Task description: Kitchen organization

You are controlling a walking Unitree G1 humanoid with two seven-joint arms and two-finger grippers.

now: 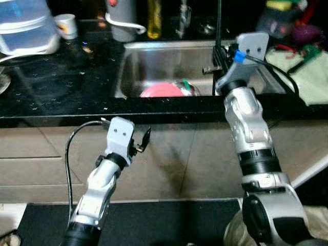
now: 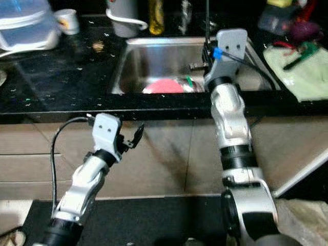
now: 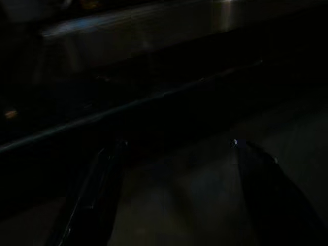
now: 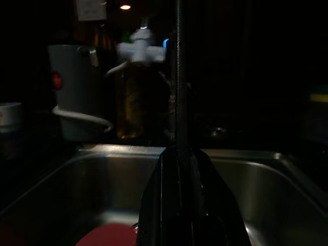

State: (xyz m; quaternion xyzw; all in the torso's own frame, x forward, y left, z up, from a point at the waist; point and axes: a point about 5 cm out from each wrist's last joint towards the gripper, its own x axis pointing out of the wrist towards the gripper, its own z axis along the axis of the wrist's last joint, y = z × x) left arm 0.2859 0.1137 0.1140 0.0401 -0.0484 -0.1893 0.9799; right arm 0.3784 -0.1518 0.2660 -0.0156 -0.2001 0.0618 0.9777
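My right gripper [image 1: 220, 57] is raised over the right side of the steel sink [image 1: 154, 56]. It is shut on a thin black upright rod [image 1: 218, 23]. In the right wrist view the fingers [image 4: 154, 205] close around that rod [image 4: 179, 77]; its lower end is hidden. A pink plate [image 1: 159, 91] lies in the sink with a small steel bowl [image 1: 185, 86] beside it. My left gripper [image 1: 141, 142] hangs open below the black countertop [image 1: 61, 82], in front of the cabinet; the dark left wrist view shows its fingers [image 3: 102, 195] apart with nothing between them.
Behind the sink stand a grey jug [image 1: 121, 20] and an amber bottle [image 1: 154, 20]. A white cup [image 1: 66, 25] and a plastic container [image 1: 25, 28] sit at the back left. A pale cloth [image 1: 310, 74] with utensils covers the right counter. A black mat [image 1: 154, 223] lies on the floor.
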